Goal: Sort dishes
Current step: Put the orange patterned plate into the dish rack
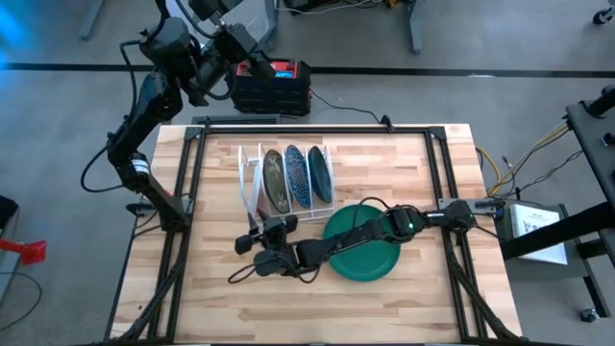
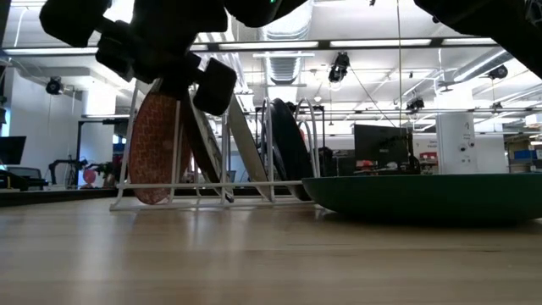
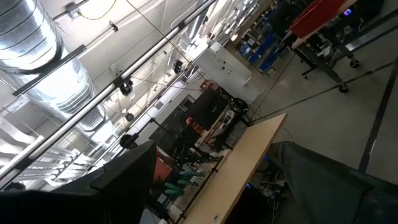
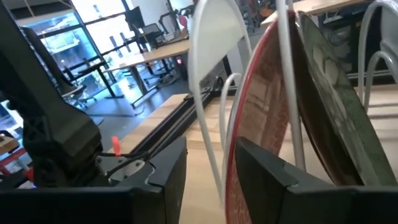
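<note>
Red-pink patterned plate [image 4: 261, 124] stands on edge in the white wire rack [image 1: 252, 179], at its left end; beside it you see a greyish-brown plate [image 1: 274, 181] and two dark blue plates [image 1: 307, 175] upright in further slots; a dark green plate [image 1: 370, 252] lies flat on the worktop [image 1: 384, 308] just right of the rack; your right gripper [image 4: 208, 168] sits at the red plate's rim, jaws apart, one on either side of a rack wire; your left gripper [image 1: 207, 67] is raised behind the worktop's far-left corner, jaws wide apart.
</note>
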Robot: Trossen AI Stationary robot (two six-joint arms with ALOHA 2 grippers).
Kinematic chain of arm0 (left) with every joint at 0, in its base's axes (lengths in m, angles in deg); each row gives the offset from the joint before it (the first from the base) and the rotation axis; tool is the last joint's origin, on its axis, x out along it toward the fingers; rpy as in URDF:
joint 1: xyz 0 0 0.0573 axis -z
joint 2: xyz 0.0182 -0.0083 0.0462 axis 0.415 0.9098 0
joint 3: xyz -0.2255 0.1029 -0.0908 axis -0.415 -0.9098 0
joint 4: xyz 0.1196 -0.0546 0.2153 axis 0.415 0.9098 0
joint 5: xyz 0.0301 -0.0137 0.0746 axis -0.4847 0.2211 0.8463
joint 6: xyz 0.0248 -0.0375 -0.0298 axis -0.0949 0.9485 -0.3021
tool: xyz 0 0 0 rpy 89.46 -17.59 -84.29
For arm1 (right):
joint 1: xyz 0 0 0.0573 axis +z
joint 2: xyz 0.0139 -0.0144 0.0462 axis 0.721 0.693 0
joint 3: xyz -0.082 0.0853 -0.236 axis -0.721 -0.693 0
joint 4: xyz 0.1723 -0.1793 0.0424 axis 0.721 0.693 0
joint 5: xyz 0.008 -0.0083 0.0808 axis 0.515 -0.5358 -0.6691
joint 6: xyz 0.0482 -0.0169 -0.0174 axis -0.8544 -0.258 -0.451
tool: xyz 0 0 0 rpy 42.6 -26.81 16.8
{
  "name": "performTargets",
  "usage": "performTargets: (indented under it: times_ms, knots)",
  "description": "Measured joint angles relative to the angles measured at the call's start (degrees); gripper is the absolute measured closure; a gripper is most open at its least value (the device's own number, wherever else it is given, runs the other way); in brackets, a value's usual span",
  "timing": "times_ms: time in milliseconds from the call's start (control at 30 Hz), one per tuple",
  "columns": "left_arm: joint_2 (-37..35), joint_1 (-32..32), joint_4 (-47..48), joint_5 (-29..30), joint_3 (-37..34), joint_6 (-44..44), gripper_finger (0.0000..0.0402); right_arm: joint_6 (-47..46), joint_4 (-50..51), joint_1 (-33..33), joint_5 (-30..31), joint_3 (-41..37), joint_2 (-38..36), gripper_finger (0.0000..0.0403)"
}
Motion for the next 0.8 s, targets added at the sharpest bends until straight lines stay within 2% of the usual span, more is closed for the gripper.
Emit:
performTargets:
  times_ms: [233,667,800]
  knots:
    - [0.0,0.0,0.0,0.0,0.0,0.0,0.0075,-9.9,7.3,0.8,0.0,0.0,-0.1,0.0274]
    - [0.0,0.0,0.4,0.0,0.0,0.4,0.0075,-13.1,9.8,3.2,-0.2,0.0,-0.6,0.0274]
    - [0.0,0.0,0.4,0.0,0.0,0.4,0.0075,-20.3,14.8,5.3,-0.2,0.0,-0.7,0.0279]
